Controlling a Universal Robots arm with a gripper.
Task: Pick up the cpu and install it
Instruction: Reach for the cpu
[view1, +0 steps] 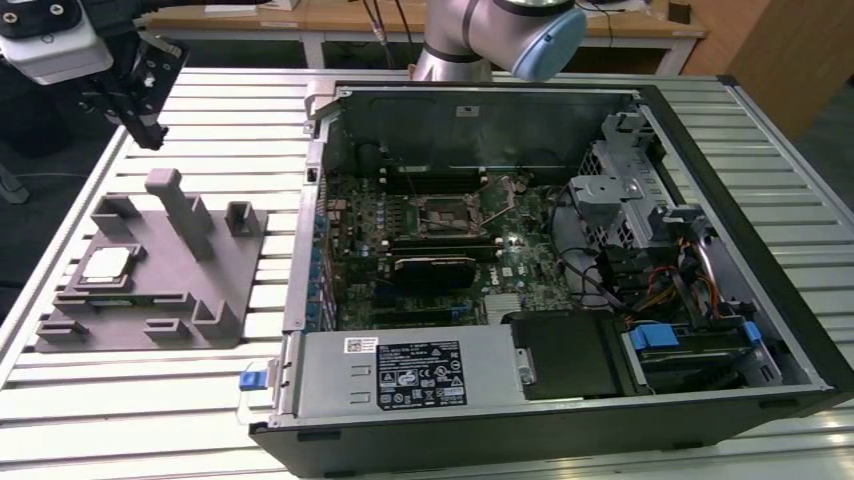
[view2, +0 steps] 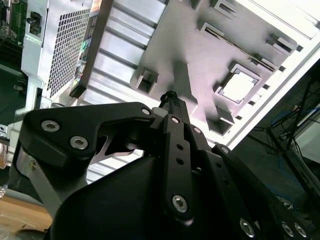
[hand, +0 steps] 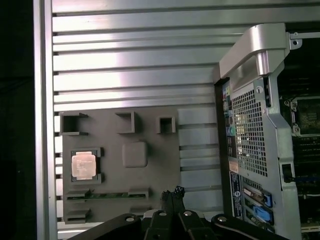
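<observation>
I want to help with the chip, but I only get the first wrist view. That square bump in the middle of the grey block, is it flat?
Observer: No. The exterior view shows it is a tall upright post standing on the grey block.
Operator: Is the computer all open?
Observer: Yes, the computer case lies on its side with no side panel, its motherboard in plain sight.
Operator: Is the gripper near the chip?
Observer: No, the gripper hangs in the air at the exterior view's upper left, well apart from the cpu.
</observation>
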